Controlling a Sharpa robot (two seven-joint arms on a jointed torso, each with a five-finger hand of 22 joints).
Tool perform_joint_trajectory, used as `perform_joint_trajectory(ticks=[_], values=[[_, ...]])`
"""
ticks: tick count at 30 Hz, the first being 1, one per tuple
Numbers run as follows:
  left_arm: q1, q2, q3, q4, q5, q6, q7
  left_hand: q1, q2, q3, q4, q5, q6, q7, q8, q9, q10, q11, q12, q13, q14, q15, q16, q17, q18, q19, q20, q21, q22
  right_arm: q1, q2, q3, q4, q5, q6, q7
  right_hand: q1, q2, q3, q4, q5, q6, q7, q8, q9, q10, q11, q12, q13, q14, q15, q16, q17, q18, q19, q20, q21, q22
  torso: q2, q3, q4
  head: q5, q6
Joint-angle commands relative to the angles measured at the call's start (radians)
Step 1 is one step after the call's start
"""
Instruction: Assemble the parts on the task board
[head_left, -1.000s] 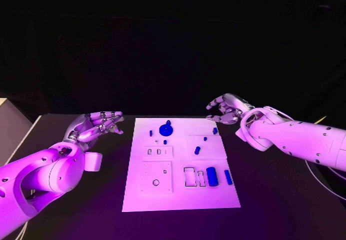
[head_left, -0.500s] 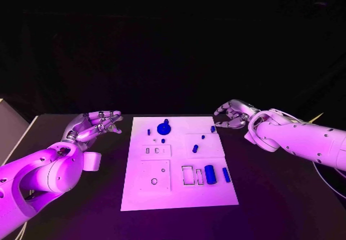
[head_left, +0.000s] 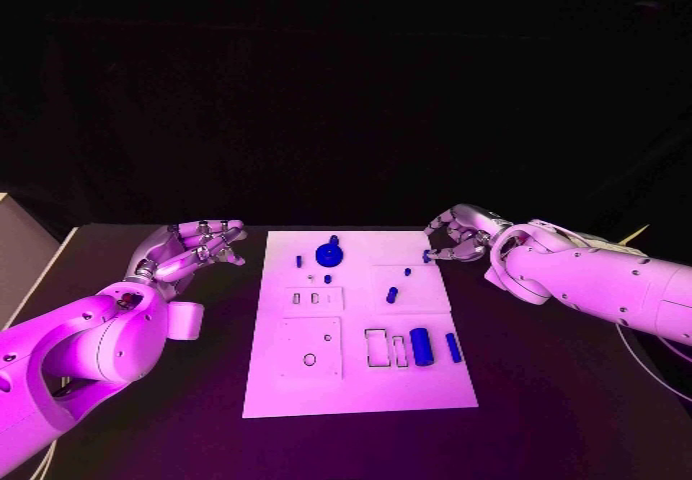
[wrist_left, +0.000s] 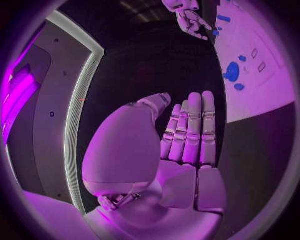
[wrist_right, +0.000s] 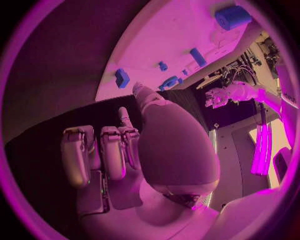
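— Where's the white rectangular task board (head_left: 361, 380)?
— Mid-table, small blue parts (head_left: 423, 346) on it.
— Hands?
— Left hand (head_left: 188, 254) left of it, fingers straight, empty. Right hand (head_left: 457, 235) at its far right corner, fingers curled, holding nothing.

Black table (head_left: 577, 400); white task board (head_left: 361, 385) lying centre.

Blue parts (head_left: 421, 347) on white task board (head_left: 361, 390)
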Motion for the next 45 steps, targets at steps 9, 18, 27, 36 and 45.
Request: perform_joint_trajectory(ticks=[9, 18, 27, 36, 45], values=[[0.000, -0.002, 0.001, 0.002, -0.001, 0.015, 0.013, -0.003, -0.001, 0.006, -0.002, -0.005, -0.004, -0.001, 0.005, 0.002, -0.006, 0.000, 0.003, 0.000, -0.006, 0.001, 0.006, -0.002, 0.003, -0.009, -0.003, 0.007, 0.003, -0.009, 0.013, 0.000, -0.017, -0.023, 0.042, -0.012, 0.012, 0.010, -0.008, 0.006, 0.024, 0.029, -0.003, 0.010, 0.004, 0.104, 0.003, 0.002, 0.263, 0.106, 0.004, 0.004, 0.263, -0.003, 0.087, 0.006, 0.004, 0.228, 0.000, 0.0002, -0.0021, 0.001, -0.006], [0.000, -0.001, 0.001, 0.001, -0.001, 0.015, 0.013, -0.003, -0.001, 0.006, -0.002, -0.005, -0.004, -0.001, 0.005, 0.002, -0.006, 0.000, 0.003, 0.000, -0.006, 0.001, 0.006, -0.002, 0.003, -0.009, -0.003, 0.007, 0.003, -0.014, 0.026, 0.000, -0.030, -0.027, 0.057, -0.021, 0.016, 0.020, 0.002, 0.014, 0.034, 0.063, -0.012, 0.028, 0.009, 0.104, -0.004, 0.002, 0.263, 0.106, -0.004, 0.004, 0.263, -0.004, 0.088, 0.000, 0.007, 0.230, -0.001, 0.0008, -0.0007, 0.000, -0.010], [0.000, 0.000, 0.001, 0.000, -0.002, 0.015, 0.012, -0.003, -0.001, 0.006, -0.002, -0.005, -0.004, -0.001, 0.005, 0.002, -0.006, 0.000, 0.003, 0.000, -0.006, 0.001, 0.006, -0.002, 0.003, -0.009, -0.003, 0.007, 0.003, -0.019, 0.035, 0.000, -0.039, -0.033, 0.066, -0.028, 0.018, 0.026, 0.012, 0.017, 0.039, 0.076, -0.016, 0.034, 0.010, 0.104, -0.008, 0.002, 0.263, 0.106, -0.008, 0.004, 0.263, -0.004, 0.089, -0.004, 0.008, 0.232, -0.001, 0.0005, -0.0019, 0.001, -0.012], [0.000, -0.001, 0.001, -0.002, -0.002, 0.014, 0.012, -0.003, -0.001, 0.006, -0.002, -0.005, -0.004, -0.001, 0.005, 0.002, -0.006, 0.000, 0.003, 0.000, -0.006, 0.001, 0.006, -0.002, 0.003, -0.009, -0.003, 0.007, 0.003, -0.022, 0.041, 0.000, -0.047, -0.035, 0.075, -0.033, 0.016, 0.038, 0.031, 0.023, 0.042, 0.087, -0.020, 0.040, 0.010, 0.104, -0.012, 0.002, 0.263, 0.106, -0.013, 0.004, 0.263, -0.004, 0.089, -0.009, 0.008, 0.232, -0.002, 0.0000, -0.0009, 0.000, -0.014], [0.000, -0.001, 0.001, -0.002, -0.002, 0.014, 0.011, -0.004, 0.000, 0.007, -0.002, -0.005, -0.005, 0.000, 0.005, 0.002, -0.007, 0.000, 0.004, 0.000, -0.007, 0.001, 0.008, -0.004, 0.003, -0.011, -0.002, 0.010, 0.005, -0.023, 0.046, 0.000, -0.057, -0.040, 0.083, -0.037, 0.014, 0.048, 0.049, 0.027, 0.042, 0.095, -0.024, 0.044, 0.010, 0.104, -0.016, 0.002, 0.263, 0.106, -0.018, 0.004, 0.263, -0.004, 0.089, -0.013, 0.008, 0.232, -0.002, 0.0008, -0.0014, 0.001, -0.015]])
